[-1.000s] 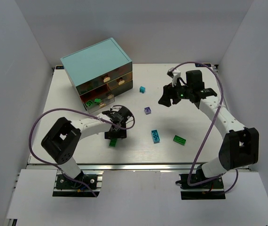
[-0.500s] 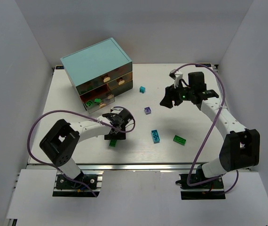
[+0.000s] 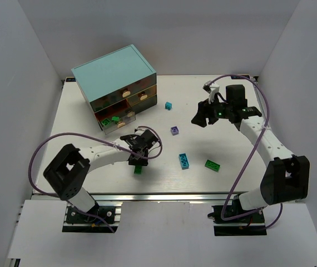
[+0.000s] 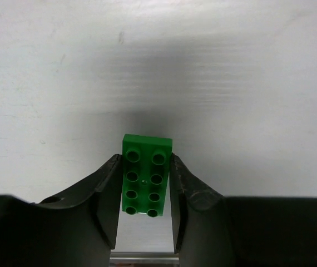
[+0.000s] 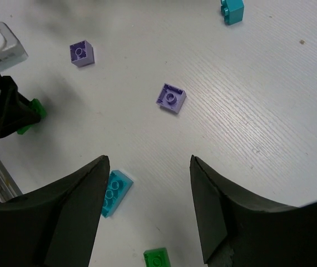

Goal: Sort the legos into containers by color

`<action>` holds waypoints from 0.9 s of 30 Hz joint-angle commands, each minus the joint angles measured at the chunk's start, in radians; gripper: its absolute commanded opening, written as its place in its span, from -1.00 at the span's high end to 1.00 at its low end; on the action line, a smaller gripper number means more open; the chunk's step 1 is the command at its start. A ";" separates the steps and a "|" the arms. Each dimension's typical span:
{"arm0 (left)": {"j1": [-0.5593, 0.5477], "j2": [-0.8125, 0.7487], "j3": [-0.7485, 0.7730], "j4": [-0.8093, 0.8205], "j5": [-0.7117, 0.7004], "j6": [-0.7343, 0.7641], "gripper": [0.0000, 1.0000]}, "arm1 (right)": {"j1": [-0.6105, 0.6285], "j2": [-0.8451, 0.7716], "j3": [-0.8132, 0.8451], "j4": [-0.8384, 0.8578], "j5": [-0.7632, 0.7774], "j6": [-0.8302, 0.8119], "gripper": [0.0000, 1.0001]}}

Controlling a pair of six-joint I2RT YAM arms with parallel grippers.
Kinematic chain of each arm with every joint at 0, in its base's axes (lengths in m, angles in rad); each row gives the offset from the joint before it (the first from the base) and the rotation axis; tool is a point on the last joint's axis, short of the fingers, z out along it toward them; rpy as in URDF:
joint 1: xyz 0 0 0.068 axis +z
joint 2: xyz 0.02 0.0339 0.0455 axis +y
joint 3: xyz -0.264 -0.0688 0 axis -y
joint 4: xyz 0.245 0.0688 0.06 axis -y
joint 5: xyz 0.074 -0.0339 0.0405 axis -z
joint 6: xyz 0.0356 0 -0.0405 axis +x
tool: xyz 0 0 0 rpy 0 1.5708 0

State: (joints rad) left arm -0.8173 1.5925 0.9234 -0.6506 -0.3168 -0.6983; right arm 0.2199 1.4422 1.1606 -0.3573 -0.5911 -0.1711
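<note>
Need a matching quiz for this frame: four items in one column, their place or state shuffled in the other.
Items:
1. left gripper
2. right gripper
3. long cyan brick
4. open drawer

Place or state:
a. green bricks inside
b. open, holding nothing
c. lying loose on the table
d. closed on the green 2x4 brick

Pairs: 1-d, 2-b, 3-c, 4-a

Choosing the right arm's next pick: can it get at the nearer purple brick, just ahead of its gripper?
Probably yes. The right gripper hovers open near the purple brick, with bare table around it and nothing in between.
</note>
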 commanded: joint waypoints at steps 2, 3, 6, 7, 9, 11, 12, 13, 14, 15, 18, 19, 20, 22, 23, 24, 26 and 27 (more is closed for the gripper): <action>-0.010 -0.150 0.138 -0.023 -0.022 0.062 0.65 | -0.011 -0.046 -0.025 0.000 -0.012 -0.036 -0.30; 0.007 -0.172 0.202 -0.035 -0.031 0.071 0.67 | -0.013 -0.051 -0.029 -0.003 -0.012 -0.041 -0.30; 0.029 -0.181 0.332 -0.069 -0.123 0.114 0.69 | -0.013 -0.055 -0.048 -0.017 -0.018 -0.079 -0.21; 0.039 -0.174 0.366 -0.081 -0.143 0.123 0.73 | -0.010 -0.058 -0.055 -0.025 -0.019 -0.091 -0.08; 0.076 -0.152 0.426 -0.116 -0.211 0.155 0.81 | -0.010 -0.068 -0.079 -0.034 -0.024 -0.132 0.11; 0.130 -0.121 0.485 -0.130 -0.258 0.181 0.82 | -0.010 -0.078 -0.102 -0.032 -0.023 -0.166 0.37; 0.148 -0.112 0.498 -0.130 -0.268 0.189 0.83 | -0.011 -0.083 -0.116 -0.031 -0.019 -0.175 0.44; 0.167 -0.099 0.526 -0.127 -0.280 0.200 0.82 | -0.010 -0.088 -0.137 -0.029 -0.010 -0.185 0.49; 0.185 -0.088 0.537 -0.127 -0.295 0.209 0.82 | -0.011 -0.092 -0.147 -0.026 -0.007 -0.189 0.49; 0.222 -0.082 0.552 -0.130 -0.329 0.218 0.83 | -0.011 -0.101 -0.154 -0.026 -0.001 -0.200 0.50; 0.282 -0.051 0.600 -0.116 -0.393 0.252 0.84 | -0.008 -0.112 -0.185 -0.020 0.004 -0.211 0.50; 0.294 -0.045 0.609 -0.109 -0.403 0.261 0.84 | -0.011 -0.114 -0.194 -0.019 0.005 -0.214 0.50; 0.303 -0.031 0.626 -0.084 -0.410 0.293 0.84 | -0.010 -0.115 -0.197 -0.020 0.005 -0.215 0.50; 0.319 -0.013 0.634 -0.060 -0.435 0.325 0.84 | -0.011 -0.117 -0.203 -0.019 0.007 -0.223 0.49; 0.334 0.006 0.638 -0.035 -0.441 0.354 0.84 | -0.013 -0.117 -0.208 -0.020 0.010 -0.228 0.48; 0.334 0.014 0.638 -0.024 -0.446 0.370 0.84 | -0.013 -0.117 -0.210 -0.020 0.008 -0.228 0.46; 0.355 0.027 0.635 0.012 -0.439 0.407 0.84 | -0.011 -0.117 -0.213 -0.020 0.010 -0.234 0.37; 0.356 0.038 0.632 0.020 -0.438 0.413 0.82 | -0.013 -0.117 -0.213 -0.023 0.010 -0.238 0.31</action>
State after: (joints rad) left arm -0.4759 1.6249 1.5234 -0.6895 -0.7170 -0.3614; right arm 0.2127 1.3544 0.9516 -0.3935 -0.5789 -0.3794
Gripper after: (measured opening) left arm 0.446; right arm 0.312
